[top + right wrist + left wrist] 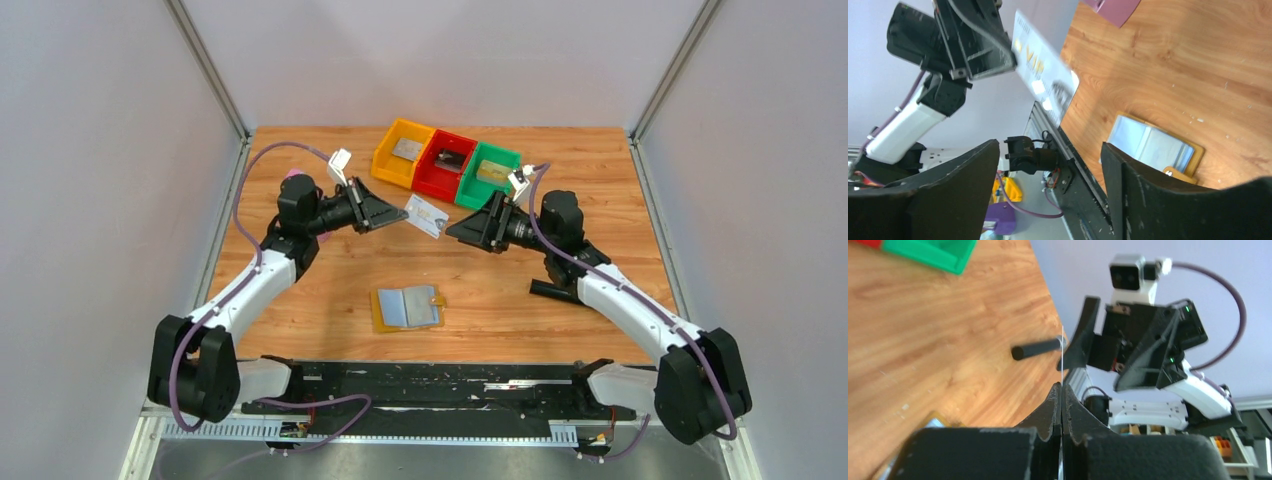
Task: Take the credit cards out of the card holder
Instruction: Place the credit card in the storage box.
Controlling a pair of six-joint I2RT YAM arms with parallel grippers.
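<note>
While lying open nearest the arm bases [190,370], blue lining up: mustard-tan bifold card holder [408,308]. Midway, clamped by one short end in left gripper [403,213]: silver-grey rectangular credit card [426,215], long axis pointing at wide-spread right gripper [451,230].

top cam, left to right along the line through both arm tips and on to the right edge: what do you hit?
left gripper, jaws shut on the card → credit card → right gripper, jaws open → black rod
</note>
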